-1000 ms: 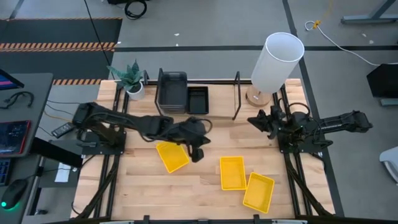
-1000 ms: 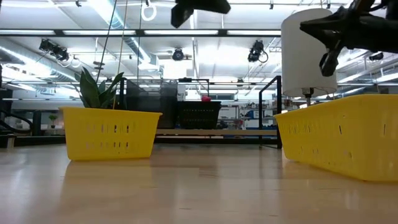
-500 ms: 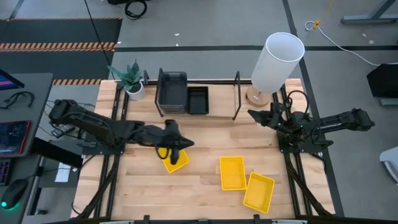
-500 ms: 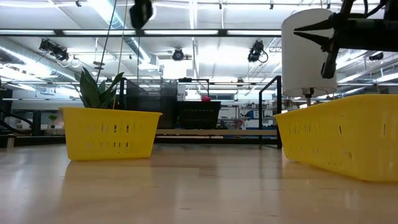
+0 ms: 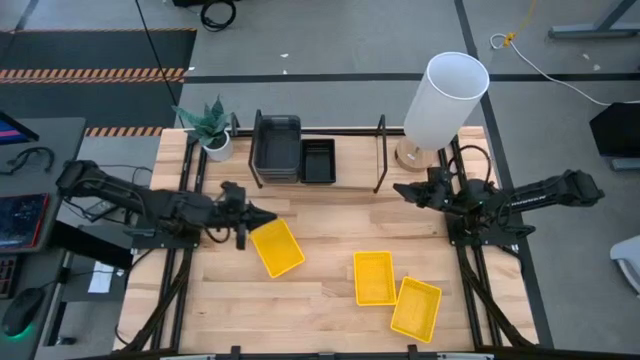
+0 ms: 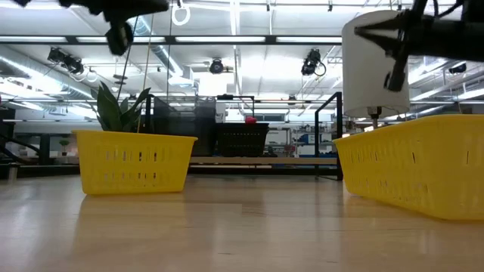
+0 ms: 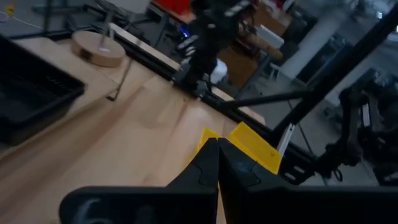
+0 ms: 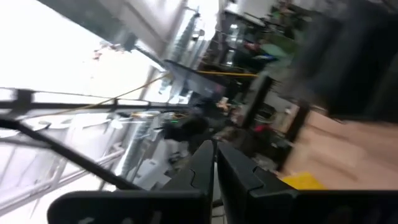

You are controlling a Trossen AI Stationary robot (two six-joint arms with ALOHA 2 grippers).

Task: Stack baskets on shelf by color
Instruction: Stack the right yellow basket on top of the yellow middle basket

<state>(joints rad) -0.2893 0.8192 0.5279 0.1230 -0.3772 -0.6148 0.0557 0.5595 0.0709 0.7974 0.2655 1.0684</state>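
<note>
Progress looks to be well past halfway, by my reckoning. On the low light-wood shelf with thin black rod ends (image 5: 345, 182), a stack of larger dark grey plastic baskets (image 5: 276, 146) sits at the left, and just beside it a smaller stack of black baskets (image 5: 318, 160). How many lie in each stack cannot be counted from above, since they nest.

Three bright yellow shallow plastic baskets are not yet shelved. One tilted yellow basket (image 5: 277, 247) lies on the slatted wooden tabletop (image 5: 330, 320) left of centre. A second yellow basket (image 5: 373, 277) lies nearer the front, with the third yellow basket (image 5: 416, 307) touching or nearly touching its corner. So the yellow stack is what remains to be made.

The left gripper (image 5: 243, 217) hangs just beside the tilted basket's near corner, holding nothing; its wrist view shows the two fingers pressed together. The right gripper (image 5: 409, 192) hovers near the shelf's right end, close to the base of a tall white cylindrical lamp (image 5: 444, 100), fingers likewise closed and empty.

From table height, the shelf contents are dark shapes behind the yellow baskets, and one yellow basket is cut off at the frame edge. A small potted green plant (image 5: 211, 125) stands at the shelf's left end.
</note>
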